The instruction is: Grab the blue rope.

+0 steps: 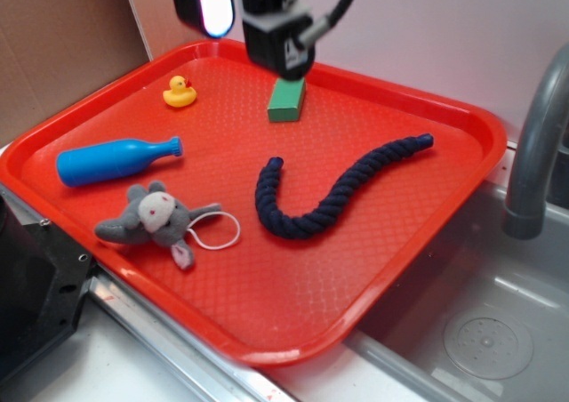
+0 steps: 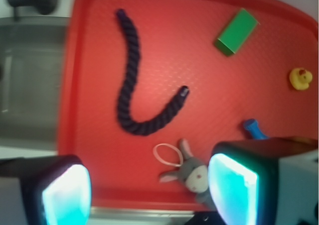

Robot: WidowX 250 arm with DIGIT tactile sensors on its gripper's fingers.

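The blue rope (image 1: 329, 196) is a thick dark navy twisted cord lying in a J-shaped curve on the red tray (image 1: 311, 295), right of centre. From the wrist camera, the blue rope (image 2: 130, 83) lies far below, up and left of the fingers. My gripper (image 1: 240, 11) hangs high above the tray's far edge, over the green block (image 1: 287, 100). In the wrist view the gripper (image 2: 149, 190) is open, its two glowing pads wide apart with nothing between them.
On the tray also lie a bright blue plastic bottle (image 1: 111, 160), a grey plush donkey with a cord loop (image 1: 156, 220) and a yellow rubber duck (image 1: 180, 92). A steel sink (image 1: 480, 331) with a grey faucet (image 1: 533, 135) is to the right. A wall rises behind.
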